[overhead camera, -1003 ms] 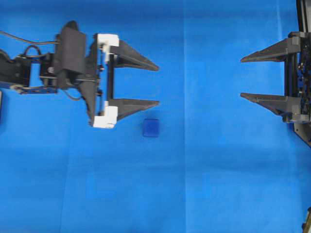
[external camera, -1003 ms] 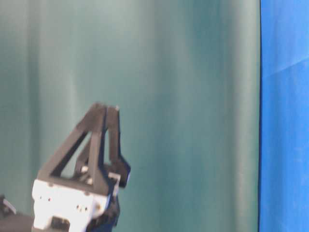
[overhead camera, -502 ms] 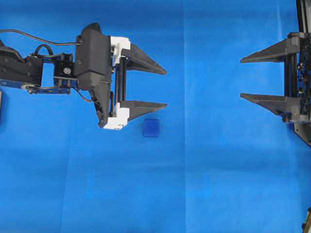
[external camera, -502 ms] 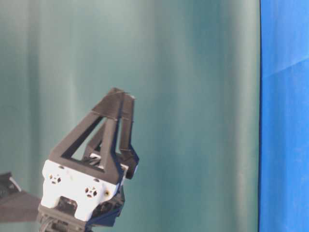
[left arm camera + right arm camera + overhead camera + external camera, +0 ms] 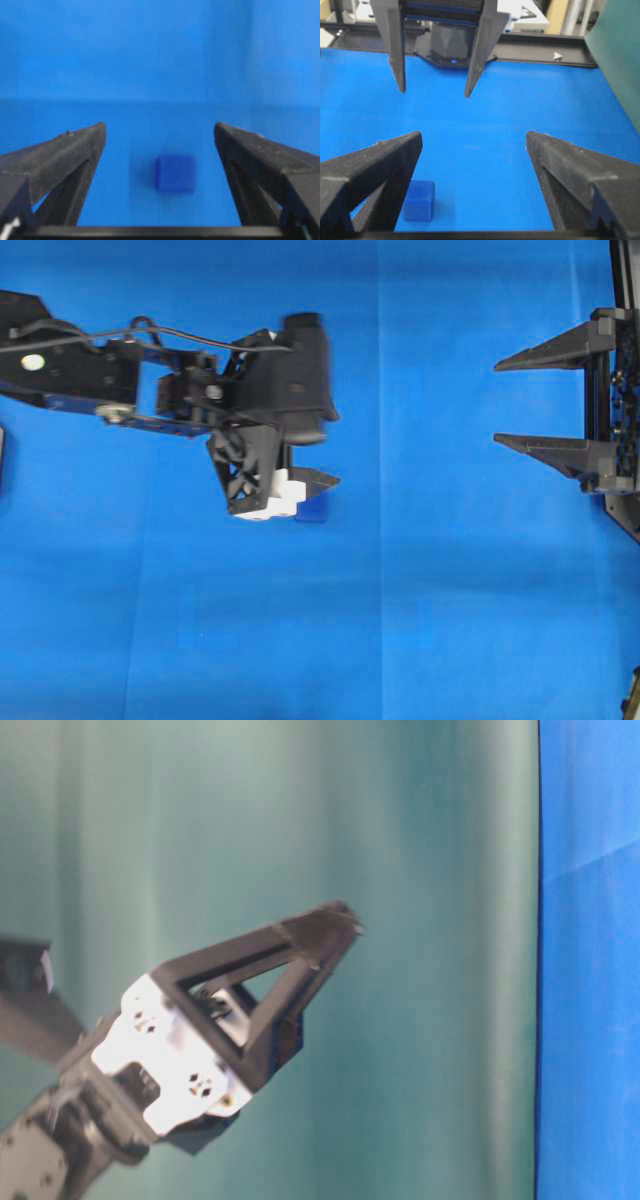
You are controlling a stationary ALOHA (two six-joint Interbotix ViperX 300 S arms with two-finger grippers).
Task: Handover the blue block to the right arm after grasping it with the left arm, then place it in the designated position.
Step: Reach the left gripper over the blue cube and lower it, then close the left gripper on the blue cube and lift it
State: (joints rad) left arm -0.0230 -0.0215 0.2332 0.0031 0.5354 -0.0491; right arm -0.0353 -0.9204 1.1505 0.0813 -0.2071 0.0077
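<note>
blue block (image 5: pixel 174 173) on cloth, centred between spread left jaws, untouched

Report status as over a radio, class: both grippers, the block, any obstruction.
Left gripper open, tilted down over the blue block, not touching. Right gripper open, parked far off. Block sits on the blue cloth. Nothing in the way.

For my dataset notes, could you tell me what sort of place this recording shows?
Probably a robotics lab bench: two arms, left pincer and right pincer, over a blue cloth holding one blue block, against a teal backdrop curtain.
</note>
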